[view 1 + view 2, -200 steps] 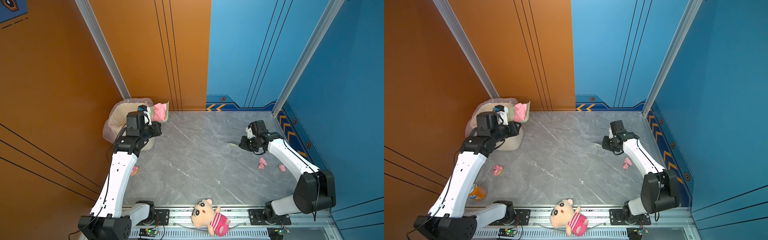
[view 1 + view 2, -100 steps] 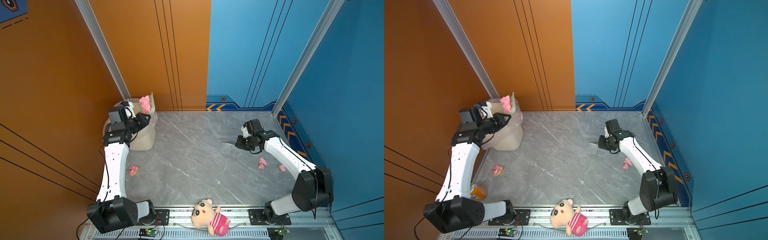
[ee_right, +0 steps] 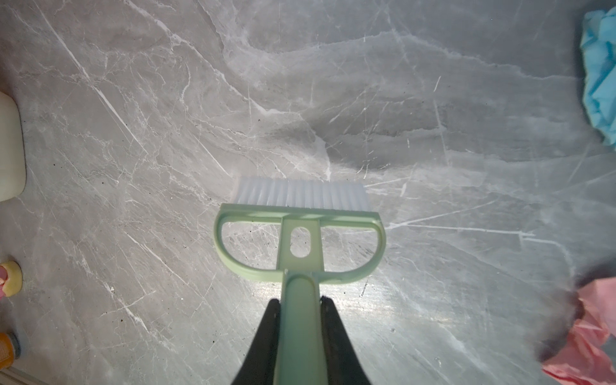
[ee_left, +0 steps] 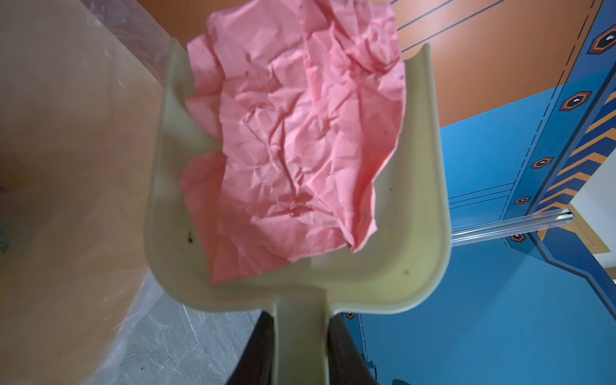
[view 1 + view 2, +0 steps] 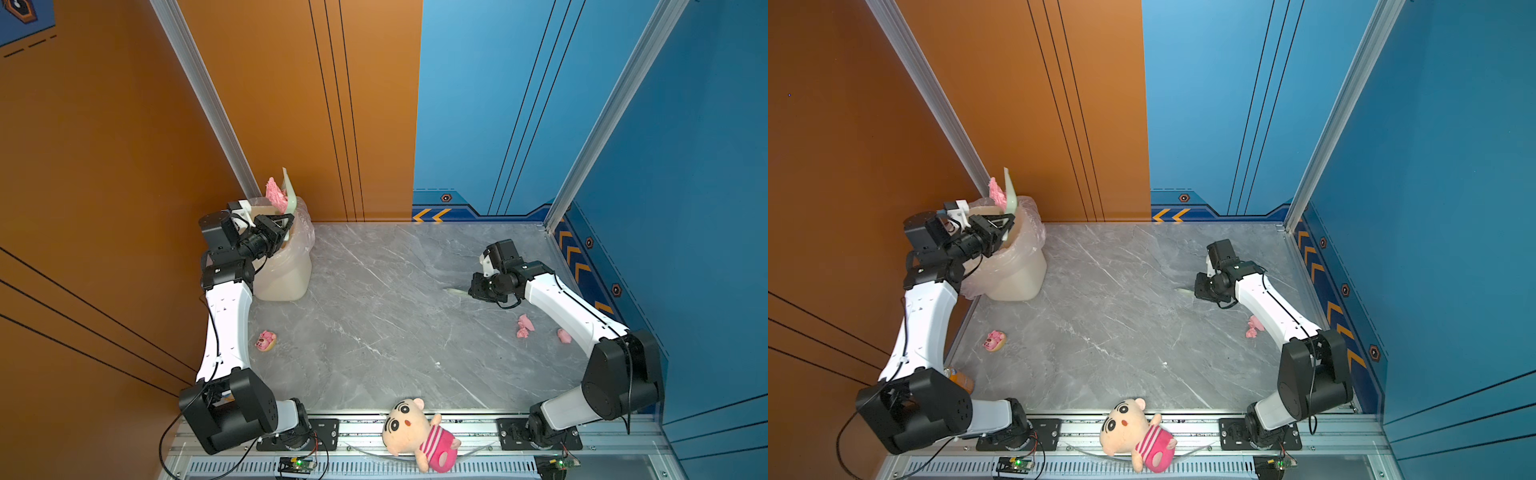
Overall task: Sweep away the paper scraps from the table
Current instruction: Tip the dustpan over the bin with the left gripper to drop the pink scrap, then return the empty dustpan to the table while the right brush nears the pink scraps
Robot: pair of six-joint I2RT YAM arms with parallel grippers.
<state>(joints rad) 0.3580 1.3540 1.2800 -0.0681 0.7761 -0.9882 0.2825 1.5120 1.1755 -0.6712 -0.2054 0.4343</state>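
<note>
My left gripper (image 5: 286, 226) (image 4: 300, 320) is shut on the handle of the pale green dustpan (image 5: 289, 195) (image 4: 416, 233). The pan stands tipped up over the bin (image 5: 286, 274). A crumpled pink paper scrap (image 5: 276, 195) (image 4: 293, 133) lies in it. My right gripper (image 5: 471, 291) (image 3: 300, 303) is shut on the green brush (image 5: 457, 292) (image 3: 300, 230), bristles just over the table (image 5: 395, 332). Two pink scraps (image 5: 524, 326) (image 5: 564, 335) lie on the table beside the right arm. The right wrist view also shows a light blue scrap (image 3: 600, 73) and a pink one (image 3: 586, 336).
The cream bin with a clear plastic liner stands in the far left corner. A pink doughnut-shaped toy (image 5: 265, 340) lies by the left arm. A plush doll (image 5: 415, 432) lies on the front rail. An orange bottle (image 5: 961, 378) sits behind the left arm's base.
The left arm has swung the dustpan left and up over the bin and tipped it steeply upright. The right gripper with the brush has drifted slightly left.
</note>
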